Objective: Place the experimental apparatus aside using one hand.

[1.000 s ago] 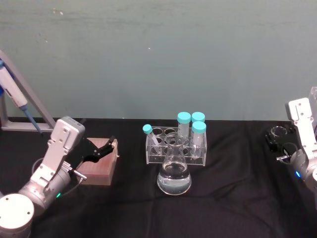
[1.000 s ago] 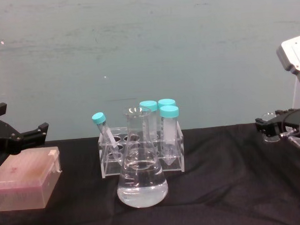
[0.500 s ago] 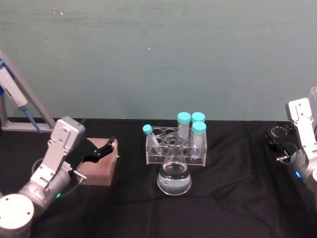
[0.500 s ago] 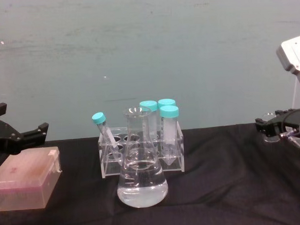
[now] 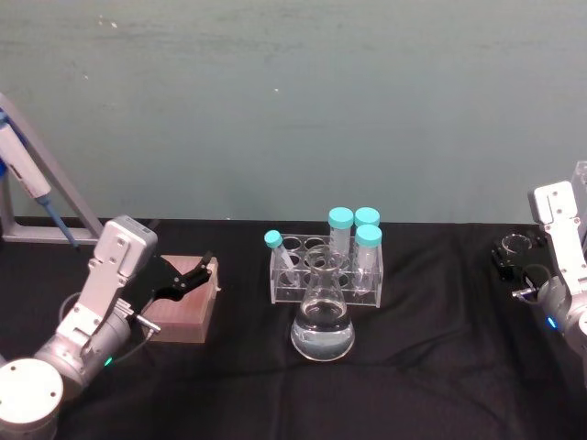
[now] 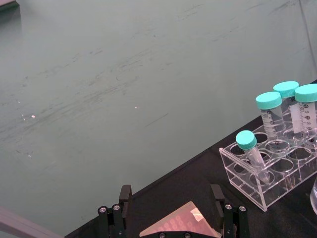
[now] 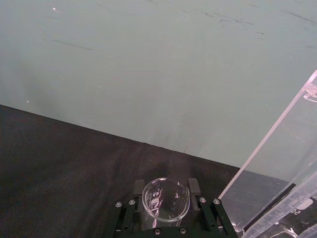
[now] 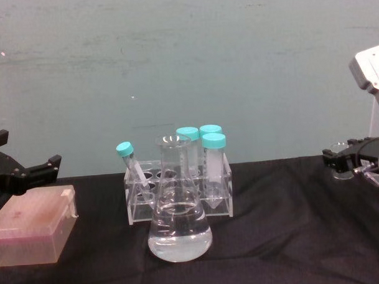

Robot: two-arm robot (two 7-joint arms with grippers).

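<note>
Head view to chest view: the right tool holds the small beaker at the counter's right edge

Head view: the right tool (image 5: 510,257) sits at the far right of the black counter (image 5: 440,367), closed around a small glass beaker (image 5: 516,244). Mid-counter, a conical flask (image 5: 322,323) partly filled with clear liquid stands just in front of a clear tube rack (image 5: 286,284) that carries four teal-capped tubes (image 5: 340,220), one of them leaning. On the left, the left tool (image 5: 204,270) hangs over a pink tip box (image 5: 183,312). A pipette (image 5: 27,174) hangs on a stand at the far left.

Left wrist view: the left tool's fingers (image 6: 125,197) stand wide apart with nothing between them, and the tip box lies below them. The tube rack is off to one side.

Right wrist view: the beaker sits upright between the right tool's two fingers (image 7: 193,186), which press against its sides. A clear acrylic stand (image 7: 277,158) rises just beside it. Whether the beaker's base touches the counter cannot be told.

Chest view: the flask stands nearest, with the rack behind it. The left tool is above the tip box and apart from it. The right tool and beaker are at the right edge, well apart from the flask.
</note>
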